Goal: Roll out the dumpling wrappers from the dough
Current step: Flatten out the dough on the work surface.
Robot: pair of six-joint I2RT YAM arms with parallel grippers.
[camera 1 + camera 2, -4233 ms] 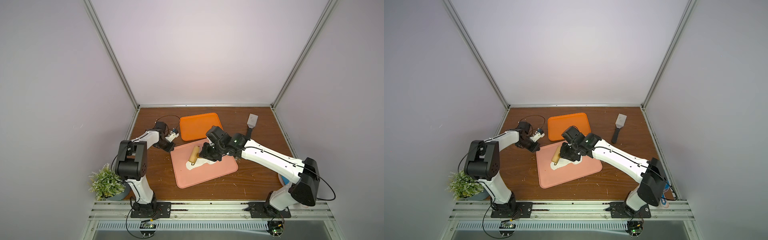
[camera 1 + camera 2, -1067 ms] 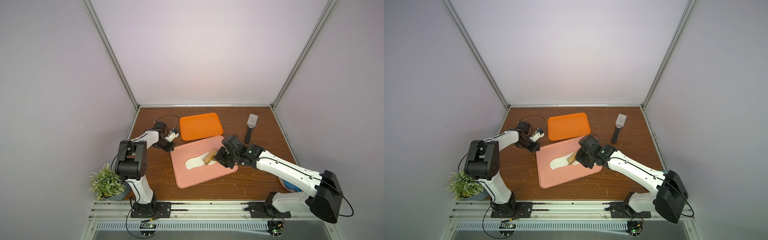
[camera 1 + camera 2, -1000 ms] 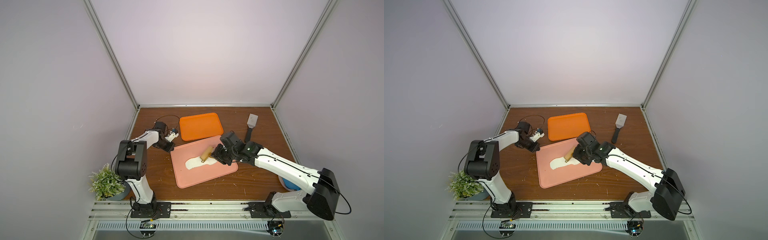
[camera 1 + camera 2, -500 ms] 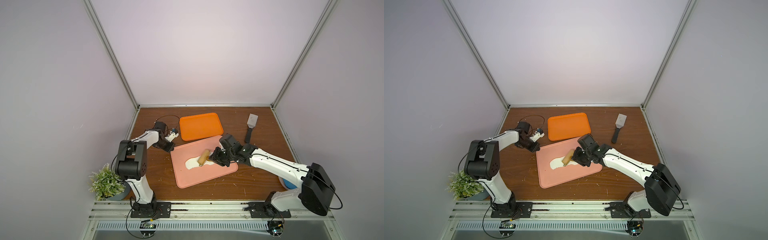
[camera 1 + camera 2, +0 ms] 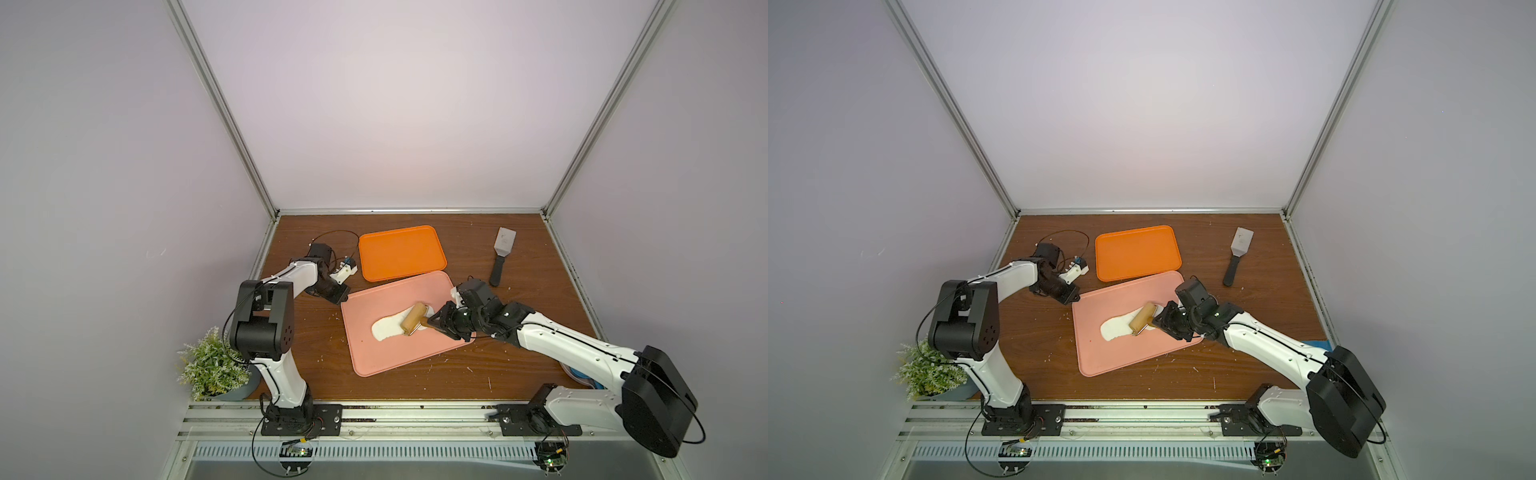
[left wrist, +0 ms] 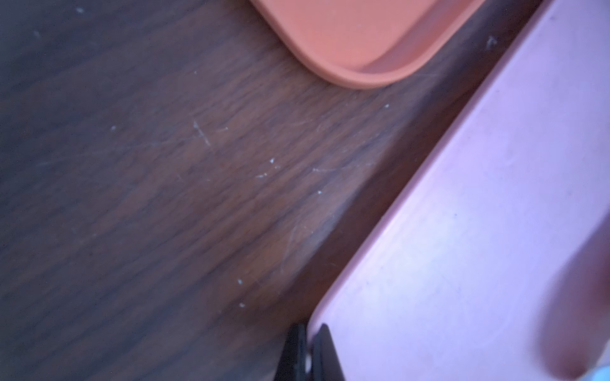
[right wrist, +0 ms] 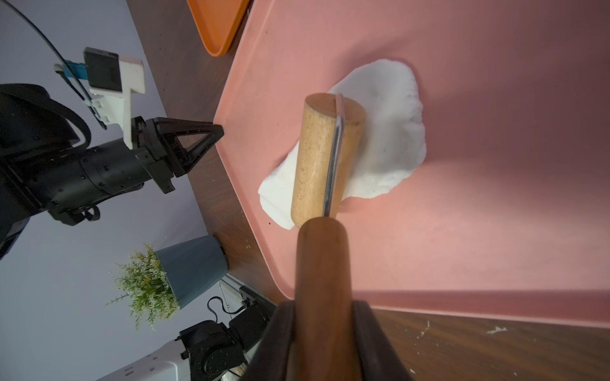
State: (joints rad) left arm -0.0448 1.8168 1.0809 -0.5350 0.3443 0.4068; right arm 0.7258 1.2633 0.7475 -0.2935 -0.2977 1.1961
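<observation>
Right gripper (image 5: 437, 327) is closed around the dark handle of a light wooden cylindrical roller (image 5: 414, 324). It is laid across an irregular flat white dough sheet (image 5: 384, 331), found mid-mat on a pink rectangular silicone mat (image 5: 395, 359). Left gripper (image 5: 340, 296) is pinched tight on that mat's 10 o'clock corner.

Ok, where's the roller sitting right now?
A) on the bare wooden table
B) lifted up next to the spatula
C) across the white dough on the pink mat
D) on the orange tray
C: the rolling pin lies across the white dough on the pink mat, with its handle held in the right gripper.
</observation>
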